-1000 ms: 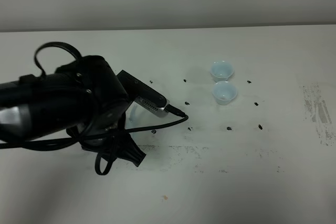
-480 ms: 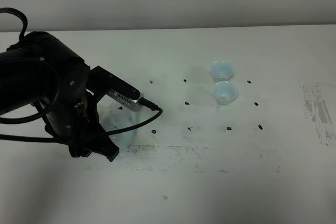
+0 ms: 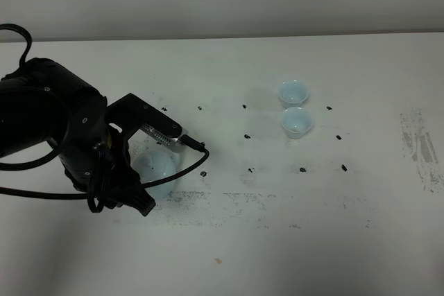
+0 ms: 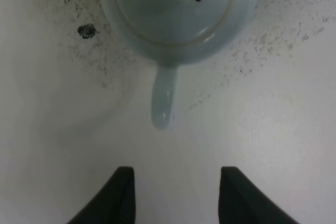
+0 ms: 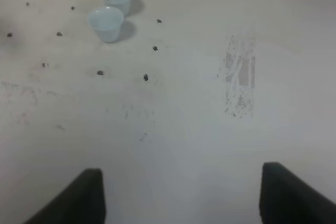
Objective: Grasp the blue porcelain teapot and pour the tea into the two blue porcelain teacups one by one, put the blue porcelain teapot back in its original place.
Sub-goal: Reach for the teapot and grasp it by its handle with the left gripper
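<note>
Glossy, fragile blue porcelain teapot (image 4: 178, 19) at frame top (slippery belly) wants a handle (image 4: 163, 98) pinch; left gripper (image 4: 177, 177) gapes empty below

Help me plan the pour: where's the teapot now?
High view: the teapot stands left on the table, partly under the left arm, far from both teacups.
</note>
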Motion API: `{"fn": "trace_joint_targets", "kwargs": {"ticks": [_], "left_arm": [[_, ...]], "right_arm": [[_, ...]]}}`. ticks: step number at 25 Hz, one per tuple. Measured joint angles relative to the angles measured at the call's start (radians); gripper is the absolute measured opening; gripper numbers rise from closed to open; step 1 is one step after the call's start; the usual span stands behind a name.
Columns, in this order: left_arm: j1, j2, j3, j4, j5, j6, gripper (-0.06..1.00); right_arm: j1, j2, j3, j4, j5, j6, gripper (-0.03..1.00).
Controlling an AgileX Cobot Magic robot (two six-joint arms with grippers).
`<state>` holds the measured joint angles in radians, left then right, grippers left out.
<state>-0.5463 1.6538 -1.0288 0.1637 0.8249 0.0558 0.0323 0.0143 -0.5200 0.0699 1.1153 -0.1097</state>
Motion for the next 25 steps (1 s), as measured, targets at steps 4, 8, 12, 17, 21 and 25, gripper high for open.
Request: {"fn": "trace_joint_targets", "kwargs": {"ticks": [4, 8, 12, 17, 21, 25], "left_arm": [[0.0, 0.026, 0.0, 0.0, -0.008, 0.033, 0.36], [0.002, 0.078, 0.001, 0.0, -0.012, 0.046, 0.36], [0.011, 0.096, 0.001, 0.002, -0.039, 0.046, 0.36], [0.011, 0.098, 0.001, 0.003, -0.065, 0.058, 0.36], [0.015, 0.118, 0.001, 0.004, -0.073, 0.087, 0.36], [0.02, 0.151, 0.001, 0.008, -0.075, 0.094, 0.36]], "right_arm": [[0.0, 0.0, 0.0, 0.0, 0.0, 0.0, 0.59], [0.0, 0.0, 0.0, 0.0, 0.0, 0.0, 0.59], [0.0, 0.0, 0.0, 0.0, 0.0, 0.0, 0.59], [0.0, 0.0, 0.0, 0.0, 0.0, 0.0, 0.59], [0.0, 0.0, 0.0, 0.0, 0.0, 0.0, 0.59], [0.0, 0.0, 0.0, 0.0, 0.0, 0.0, 0.59]]}}
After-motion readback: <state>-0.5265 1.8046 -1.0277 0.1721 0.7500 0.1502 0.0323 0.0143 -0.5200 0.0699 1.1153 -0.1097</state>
